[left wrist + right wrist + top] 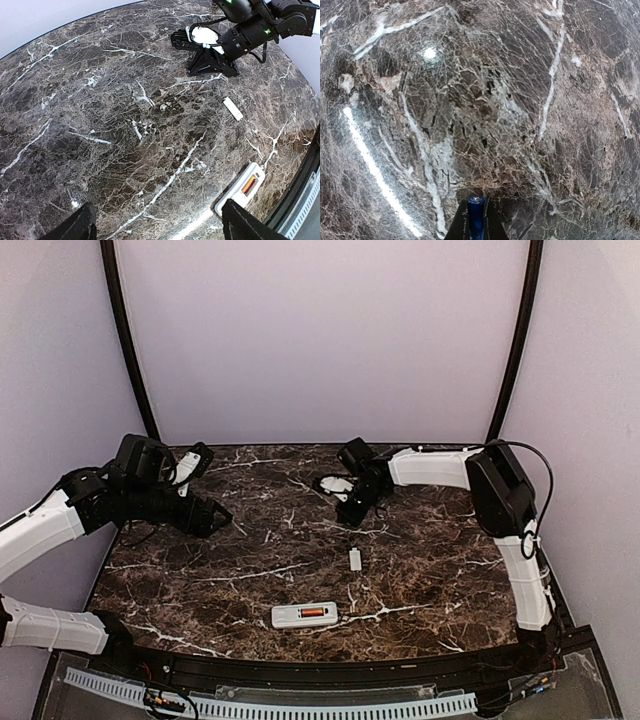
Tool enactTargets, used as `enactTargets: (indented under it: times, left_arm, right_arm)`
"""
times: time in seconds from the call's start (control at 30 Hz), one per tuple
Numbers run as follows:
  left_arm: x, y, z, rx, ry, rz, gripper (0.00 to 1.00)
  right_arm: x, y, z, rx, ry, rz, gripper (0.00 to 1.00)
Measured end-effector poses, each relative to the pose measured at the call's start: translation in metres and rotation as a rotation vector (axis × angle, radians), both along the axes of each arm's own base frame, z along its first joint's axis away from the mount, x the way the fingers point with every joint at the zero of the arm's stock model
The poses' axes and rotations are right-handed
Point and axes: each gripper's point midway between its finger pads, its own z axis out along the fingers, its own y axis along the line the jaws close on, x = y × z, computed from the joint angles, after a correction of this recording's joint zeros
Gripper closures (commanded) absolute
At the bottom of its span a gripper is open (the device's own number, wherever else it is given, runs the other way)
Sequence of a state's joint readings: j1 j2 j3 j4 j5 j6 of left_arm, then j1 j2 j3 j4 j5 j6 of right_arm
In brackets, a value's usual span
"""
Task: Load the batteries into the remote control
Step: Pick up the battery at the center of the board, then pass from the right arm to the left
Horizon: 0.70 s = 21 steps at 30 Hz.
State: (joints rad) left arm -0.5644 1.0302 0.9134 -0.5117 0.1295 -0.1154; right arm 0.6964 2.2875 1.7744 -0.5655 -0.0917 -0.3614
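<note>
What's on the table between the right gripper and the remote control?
A small white strip, maybe the battery cover, lies between the right gripper, holding the blue battery, and the remote control. The top view shows it.

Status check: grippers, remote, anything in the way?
Left gripper open, empty. Right gripper shut on blue cylindrical battery. White rectangular remote control back up, orange-red battery seated. Small white flat piece lies between.

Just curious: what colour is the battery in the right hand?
Blue battery; best in the right wrist view.
</note>
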Motion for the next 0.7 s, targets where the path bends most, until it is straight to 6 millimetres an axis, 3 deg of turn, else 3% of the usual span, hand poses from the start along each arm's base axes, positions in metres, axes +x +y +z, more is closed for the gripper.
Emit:
enactTargets:
  times: [0.27, 0.37, 0.47, 0.6, 0.7]
  left_arm:
    - [0.000, 0.000, 0.000, -0.001, -0.001, 0.001, 0.14]
    - [0.000, 0.001, 0.002, -0.003, -0.008, 0.003, 0.17]
    - [0.000, 0.001, 0.009, -0.017, -0.028, 0.006, 0.22]
    - [-0.001, -0.003, 0.026, -0.084, -0.074, 0.001, 0.29]
    - [-0.003, -0.008, 0.047, -0.173, -0.133, -0.008, 0.31]
  right_arm:
    - [-0.009, -0.003, 0.007, 0.016, 0.052, -0.053, 1.00]
    - [-0.015, -0.002, 0.032, 0.072, 0.063, -0.096, 1.00]
    - [-0.018, 0.002, 0.081, 0.180, 0.042, -0.145, 1.00]
    - [-0.028, 0.014, 0.177, 0.414, -0.043, -0.187, 1.00]
    - [-0.051, 0.030, 0.249, 0.597, -0.112, -0.164, 1.00]
